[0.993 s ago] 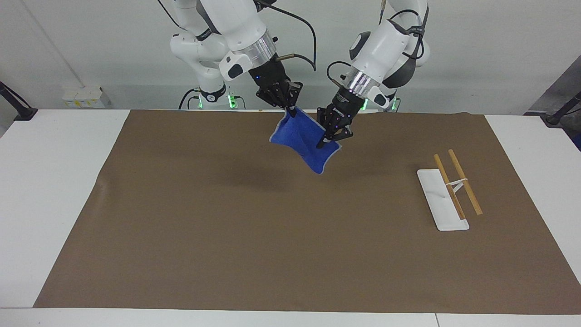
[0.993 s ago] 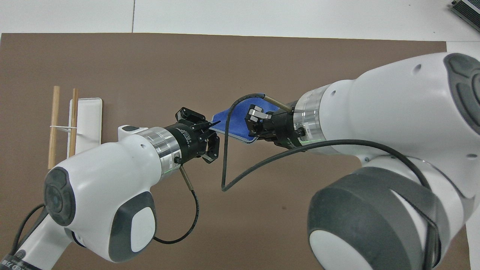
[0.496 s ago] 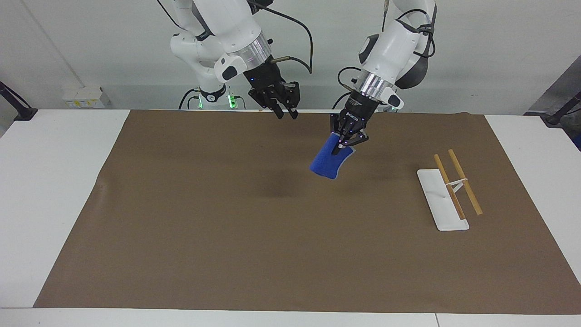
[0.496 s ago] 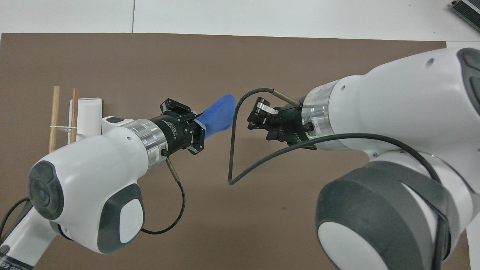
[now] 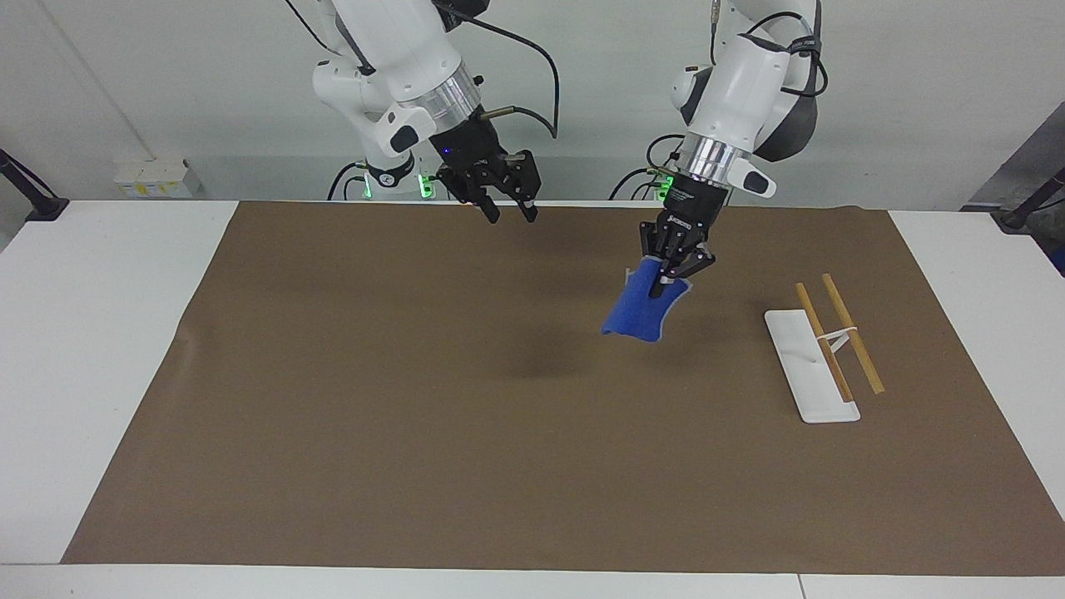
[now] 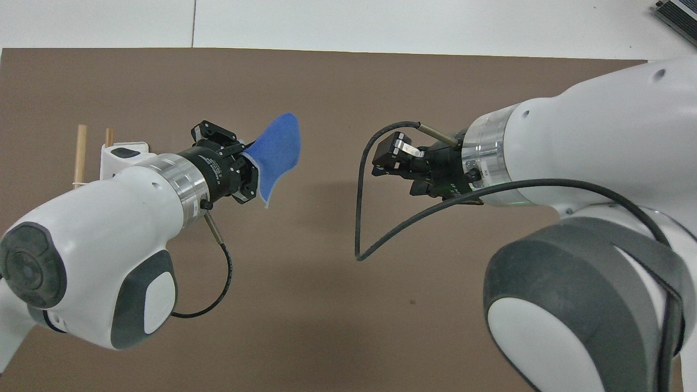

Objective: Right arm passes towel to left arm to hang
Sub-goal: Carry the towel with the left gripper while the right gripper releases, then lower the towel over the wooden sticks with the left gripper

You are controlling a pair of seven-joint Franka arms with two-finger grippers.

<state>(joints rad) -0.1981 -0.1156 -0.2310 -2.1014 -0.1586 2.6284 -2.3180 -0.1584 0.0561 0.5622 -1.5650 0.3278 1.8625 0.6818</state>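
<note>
One corner pinch only: the left arm's black clawed gripper [image 5: 676, 268] is clamped on the top edge of the small royal-blue terry towel [image 5: 639, 314], which dangles over the brown table mat [image 5: 416, 433], between table centre and the white-based rack with two wooden rods [image 5: 834, 343]. Right arm's black gripper [image 5: 507, 206] hangs empty, fingers parted, over the mat's robot-side edge. To hang well: carry high, approach crosswise to rods, drape the middle over them before letting go.

text: none legible | left gripper [image 6: 248, 171] body: small white print seen, not readable | left gripper [image 5: 663, 287] side: white lettering seen, not readable
</note>
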